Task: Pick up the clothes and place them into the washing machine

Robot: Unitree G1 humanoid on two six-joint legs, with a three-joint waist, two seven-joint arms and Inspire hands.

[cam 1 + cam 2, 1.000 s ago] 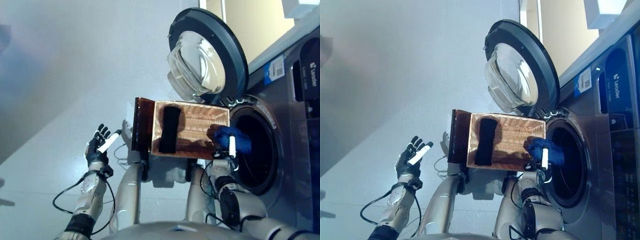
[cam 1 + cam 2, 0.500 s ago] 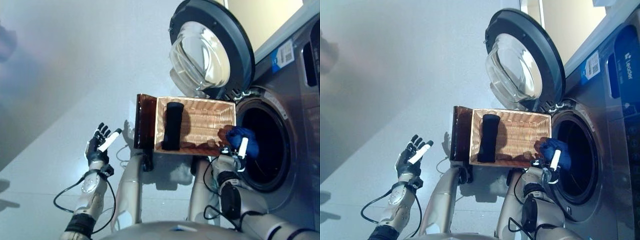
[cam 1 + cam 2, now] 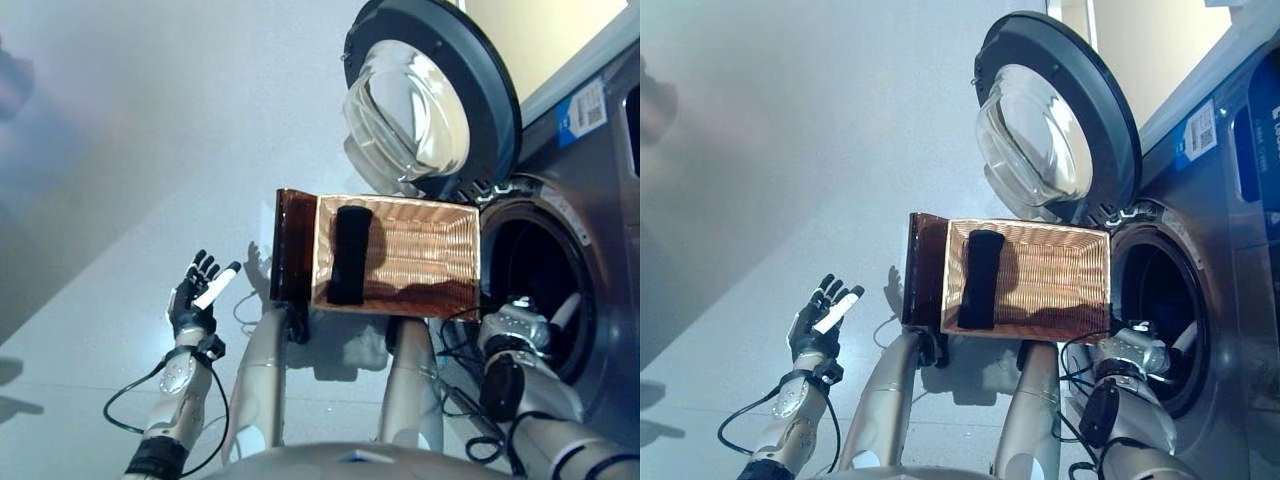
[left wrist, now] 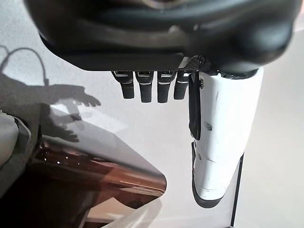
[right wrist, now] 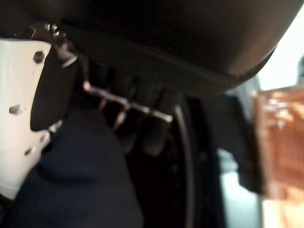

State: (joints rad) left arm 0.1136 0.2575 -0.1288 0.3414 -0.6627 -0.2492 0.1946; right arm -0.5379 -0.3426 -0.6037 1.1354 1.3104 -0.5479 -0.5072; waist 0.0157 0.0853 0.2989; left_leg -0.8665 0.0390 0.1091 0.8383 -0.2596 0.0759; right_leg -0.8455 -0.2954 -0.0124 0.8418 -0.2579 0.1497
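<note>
Silver-grey metal arms end in dark hands: left hand (image 3: pixel 192 300), right hand (image 3: pixel 1132 352), each thumb under a screwed white cover.

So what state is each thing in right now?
Washing machine door: wide open.
Wicker basket: holds one black rolled garment.
Dark blue garment: gripped at the drum opening.
Right hand: shut on it.
Left hand: open, empty.
</note>
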